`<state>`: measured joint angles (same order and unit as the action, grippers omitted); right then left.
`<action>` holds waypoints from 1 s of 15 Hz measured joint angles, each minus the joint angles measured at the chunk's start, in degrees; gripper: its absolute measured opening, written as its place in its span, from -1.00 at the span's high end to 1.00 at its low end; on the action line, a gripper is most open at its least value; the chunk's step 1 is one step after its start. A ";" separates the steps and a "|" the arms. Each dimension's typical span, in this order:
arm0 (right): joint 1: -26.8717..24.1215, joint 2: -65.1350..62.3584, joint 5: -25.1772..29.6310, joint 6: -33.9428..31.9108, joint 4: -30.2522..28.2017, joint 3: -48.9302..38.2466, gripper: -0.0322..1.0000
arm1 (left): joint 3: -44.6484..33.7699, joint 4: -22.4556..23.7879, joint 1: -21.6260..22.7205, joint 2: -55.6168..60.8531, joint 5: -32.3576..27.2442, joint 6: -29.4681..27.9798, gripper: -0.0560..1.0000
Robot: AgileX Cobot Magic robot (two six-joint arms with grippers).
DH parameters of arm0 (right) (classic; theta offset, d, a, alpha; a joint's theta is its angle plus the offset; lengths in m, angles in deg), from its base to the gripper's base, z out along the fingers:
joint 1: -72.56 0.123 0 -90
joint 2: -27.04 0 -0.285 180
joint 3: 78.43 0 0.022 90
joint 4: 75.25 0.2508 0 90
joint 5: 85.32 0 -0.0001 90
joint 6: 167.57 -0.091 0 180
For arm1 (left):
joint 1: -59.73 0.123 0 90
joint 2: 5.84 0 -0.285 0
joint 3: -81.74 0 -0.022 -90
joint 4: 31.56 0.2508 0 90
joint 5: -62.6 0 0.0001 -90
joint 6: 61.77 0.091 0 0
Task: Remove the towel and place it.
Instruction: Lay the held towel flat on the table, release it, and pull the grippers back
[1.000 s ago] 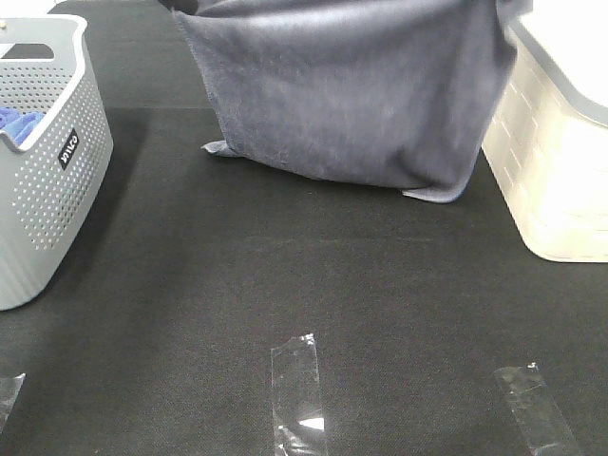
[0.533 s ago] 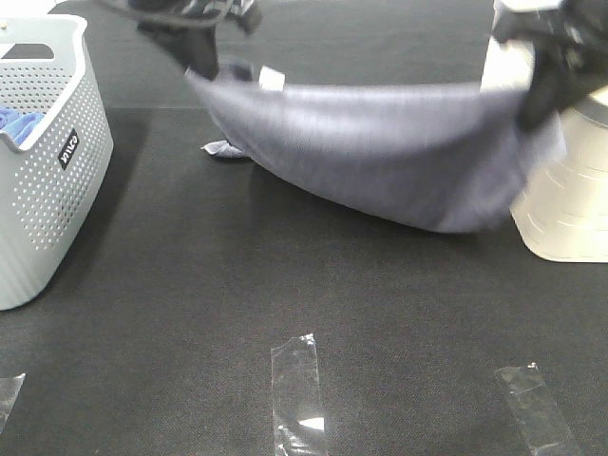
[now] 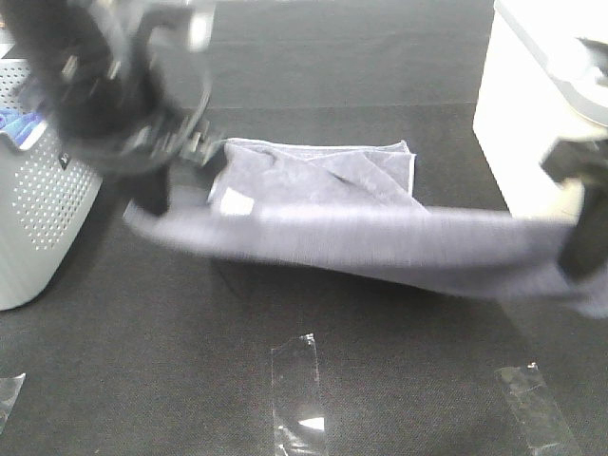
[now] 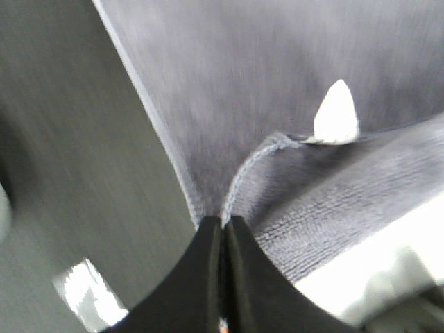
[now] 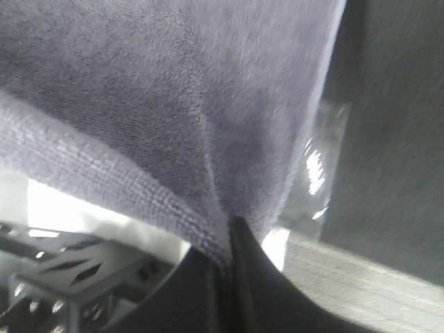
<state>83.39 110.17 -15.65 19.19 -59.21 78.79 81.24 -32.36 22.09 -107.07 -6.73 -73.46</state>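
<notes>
The grey-lavender towel is stretched between my two grippers above the black table, its far part lying on the cloth near the back. My left gripper is shut on the towel's left corner; in the left wrist view its jaws pinch the hem beside a white label. My right gripper is shut on the right corner; the right wrist view shows the towel pinched at the gripper. Both arms are motion-blurred.
A grey perforated basket with a bright blue cloth stands at the left. A cream-white bin stands at the right. Clear tape strips lie on the black table near the front.
Both grippers have swung down and toward the front with the towel. Its far edge has dropped onto the table and the near edge is still held up between the grippers.
</notes>
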 joint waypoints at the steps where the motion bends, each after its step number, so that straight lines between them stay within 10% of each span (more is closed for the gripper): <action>1: 0.00 0.00 0.00 0.00 0.00 0.00 0.94 | 0.00 0.00 0.00 0.00 0.00 0.00 0.89; 15: 0.00 -16.67 0.06 -0.17 7.39 -24.64 0.94 | -28.02 -8.14 -22.29 12.20 2.12 -18.28 0.89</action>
<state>83.39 93.49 -15.59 19.02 -51.81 54.15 53.22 -40.50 -0.20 -94.87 -4.61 -91.74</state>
